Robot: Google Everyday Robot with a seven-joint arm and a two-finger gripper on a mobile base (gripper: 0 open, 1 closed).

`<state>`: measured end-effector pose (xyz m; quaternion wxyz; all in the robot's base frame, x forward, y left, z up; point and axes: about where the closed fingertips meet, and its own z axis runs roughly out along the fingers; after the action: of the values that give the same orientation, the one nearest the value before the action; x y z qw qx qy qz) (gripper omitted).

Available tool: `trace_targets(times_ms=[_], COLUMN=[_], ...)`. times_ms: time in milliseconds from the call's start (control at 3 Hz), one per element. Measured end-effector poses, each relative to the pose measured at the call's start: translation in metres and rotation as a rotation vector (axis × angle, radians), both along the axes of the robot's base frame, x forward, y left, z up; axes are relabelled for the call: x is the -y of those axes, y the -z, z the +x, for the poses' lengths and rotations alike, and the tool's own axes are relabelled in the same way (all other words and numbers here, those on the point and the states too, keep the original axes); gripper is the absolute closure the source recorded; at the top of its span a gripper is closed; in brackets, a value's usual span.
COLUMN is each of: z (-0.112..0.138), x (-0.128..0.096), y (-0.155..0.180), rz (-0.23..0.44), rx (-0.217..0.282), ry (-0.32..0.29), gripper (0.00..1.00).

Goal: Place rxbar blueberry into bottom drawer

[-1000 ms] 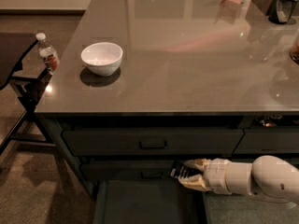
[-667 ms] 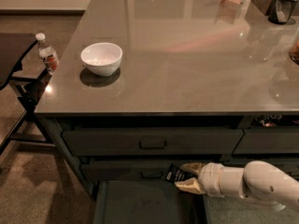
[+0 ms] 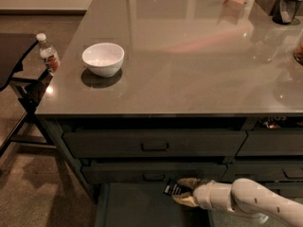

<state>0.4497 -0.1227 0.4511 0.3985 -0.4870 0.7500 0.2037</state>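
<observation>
The bottom drawer [image 3: 137, 209] is pulled open at the lower middle of the camera view, showing its dark flat floor. My gripper [image 3: 182, 191] reaches in from the lower right on a white arm and hangs over the drawer's right part, just in front of the middle drawer's face. It is shut on the rxbar blueberry [image 3: 171, 188], a small dark bar with white print that sticks out to the left of the tan fingertips [image 3: 185, 201]. The bar is held above the drawer floor.
A white bowl [image 3: 103, 58] sits on the grey countertop [image 3: 189, 56]. A water bottle [image 3: 48, 54] stands on a dark side table at the left. Two closed drawers with bar handles [image 3: 155, 146] are above the open one. Items stand at the counter's far right.
My gripper with the bar has moved left and down, from beside the middle drawer's front to over the open bottom drawer.
</observation>
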Motion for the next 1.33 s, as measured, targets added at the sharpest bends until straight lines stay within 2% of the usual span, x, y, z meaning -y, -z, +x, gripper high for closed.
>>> trace_targets(times_ms=[333, 667, 1000, 1333], z=[-0.003, -0.003, 0.002, 0.015], x=[-0.005, -0.005, -0.013, -0.017], y=[0.069, 0.069, 0.096, 0.134], rz=[0.032, 0.032, 0.042, 0.028], rx=[-0.017, -0.017, -0.052, -0.046], ry=[0.019, 0.019, 0.035, 0.060], gripper=[1.00, 1.00, 1.00, 1.00])
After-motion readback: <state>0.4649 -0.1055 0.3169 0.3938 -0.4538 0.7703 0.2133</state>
